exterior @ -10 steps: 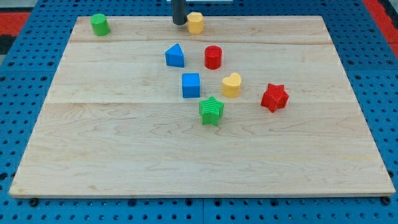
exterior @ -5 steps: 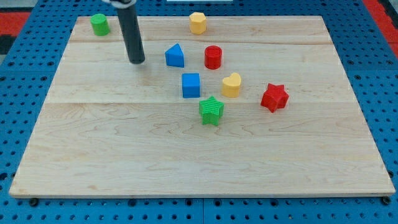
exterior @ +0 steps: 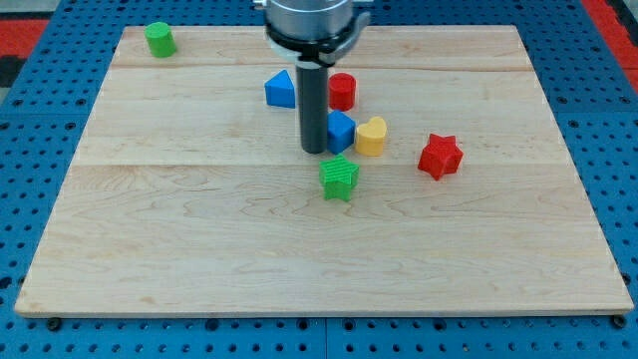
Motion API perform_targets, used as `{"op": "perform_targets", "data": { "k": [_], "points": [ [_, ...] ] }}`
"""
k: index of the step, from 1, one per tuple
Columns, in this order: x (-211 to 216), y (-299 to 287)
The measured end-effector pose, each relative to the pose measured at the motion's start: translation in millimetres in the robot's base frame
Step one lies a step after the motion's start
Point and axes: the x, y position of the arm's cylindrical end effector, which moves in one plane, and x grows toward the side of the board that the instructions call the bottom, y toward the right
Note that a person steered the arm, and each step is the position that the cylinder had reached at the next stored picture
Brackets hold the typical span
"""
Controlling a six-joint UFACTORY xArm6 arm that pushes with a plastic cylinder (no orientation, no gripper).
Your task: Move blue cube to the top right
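The blue cube [exterior: 341, 131] sits near the board's middle, turned a little, touching or nearly touching the yellow heart [exterior: 371, 137] on its right. My tip [exterior: 314, 150] stands on the board against the cube's left side. The rod rises from there and hides part of the cube and of the board behind it. The board's top right corner [exterior: 498, 40] is bare wood.
A blue triangular block [exterior: 280, 90] and a red cylinder [exterior: 344, 90] lie just above the cube. A green star [exterior: 339, 178] lies just below my tip. A red star [exterior: 440, 156] lies to the right. A green cylinder [exterior: 159, 39] stands at top left.
My tip moved from the left of the blue triangular block down and right to the cube's left side. The blue cube shifted right and turned, now against the yellow heart. The rod now hides the yellow block at the top.
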Motion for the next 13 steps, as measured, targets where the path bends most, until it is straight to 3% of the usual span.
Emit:
{"op": "perform_targets", "data": {
  "k": [6,13],
  "points": [
    [-106.6,93.9],
    [-140.2,146.0]
  ]
}}
